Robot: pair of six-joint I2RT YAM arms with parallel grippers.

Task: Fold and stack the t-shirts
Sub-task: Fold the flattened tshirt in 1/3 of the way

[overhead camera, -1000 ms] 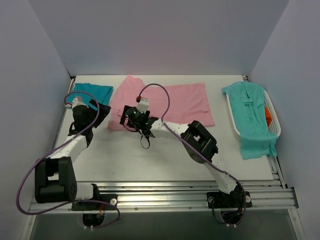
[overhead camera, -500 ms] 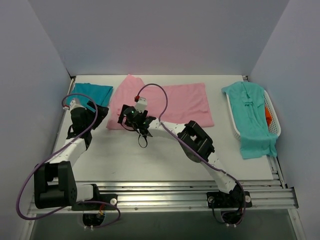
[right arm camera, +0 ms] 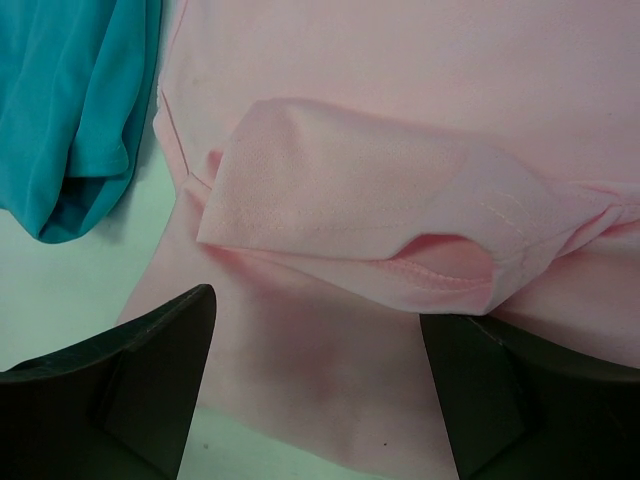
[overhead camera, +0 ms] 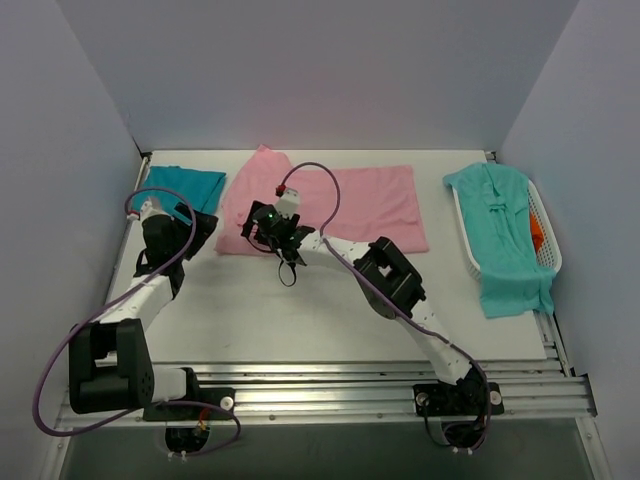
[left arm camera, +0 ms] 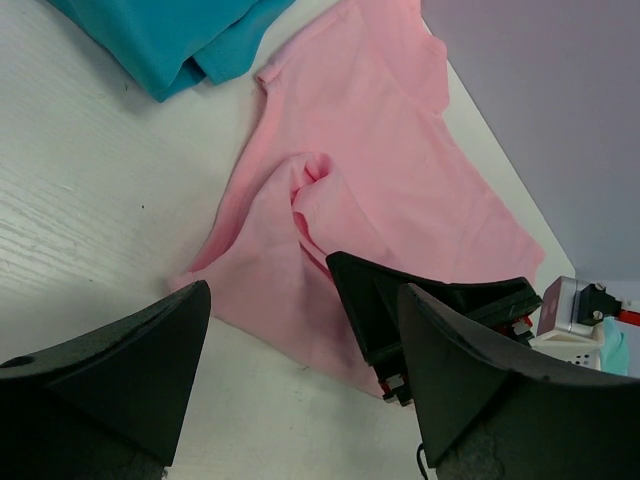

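Note:
The large light pink t-shirt (overhead camera: 345, 205) lies flat at the back middle of the table, with a sleeve folded over at its left end (right arm camera: 380, 220). The darker teal t-shirt (overhead camera: 185, 186) lies folded at the back left. The aqua-green t-shirt (overhead camera: 505, 235) hangs over the basket on the right. My right gripper (overhead camera: 257, 222) is open and empty, low over the pink shirt's near left edge (right arm camera: 320, 390). My left gripper (overhead camera: 203, 230) is open and empty, just left of the pink shirt's near left corner (left arm camera: 300, 400).
A white plastic laundry basket (overhead camera: 548, 235) stands at the right edge, with something orange inside it. The right gripper's black body (left arm camera: 430, 310) shows close ahead in the left wrist view. The enclosure walls stand on the left, back and right.
My right gripper has moved a little toward the back, further over the pink shirt's left end. My left gripper has barely moved. Both stay open.

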